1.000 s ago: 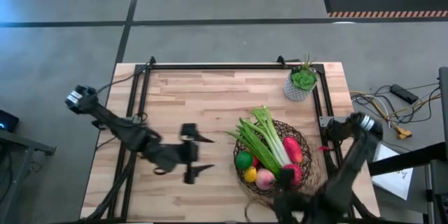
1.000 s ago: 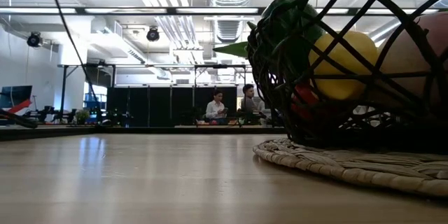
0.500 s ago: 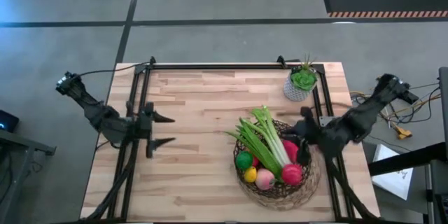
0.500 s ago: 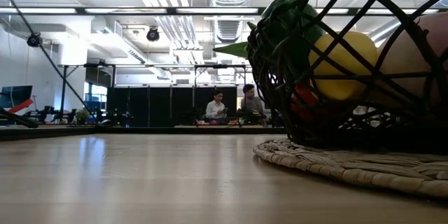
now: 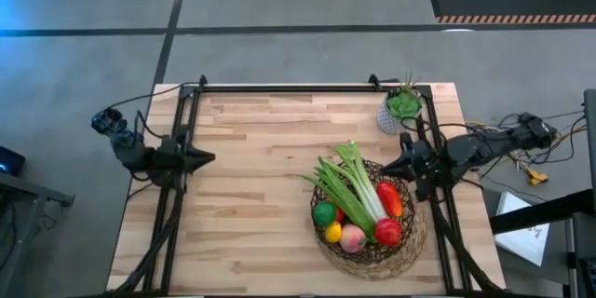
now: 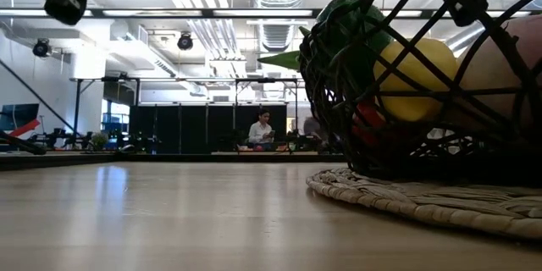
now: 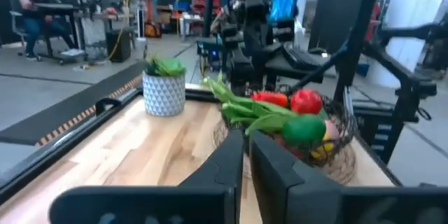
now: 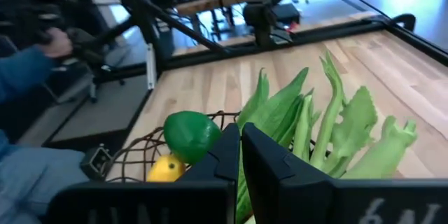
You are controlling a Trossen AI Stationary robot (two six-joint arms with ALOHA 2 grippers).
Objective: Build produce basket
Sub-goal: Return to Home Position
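The wooden table (image 5: 251, 149) bears the basket (image 5: 411, 235), which holds all the produce: the leafy green (image 5: 349, 182) slants across it with its tips past the rim, and the red pepper (image 5: 389, 199), apple (image 5: 387, 232), peach (image 5: 353, 237), lime (image 5: 324, 212) and lemon (image 5: 332, 232) lie packed around it. The right gripper (image 5: 387, 168) hangs at the basket's rim on the side nearest the small potted plant (image 5: 400, 112), its fingers pressed together on nothing. The left gripper (image 5: 207, 157) waits well apart from the basket on its left, likewise closed and empty, pointing toward it.
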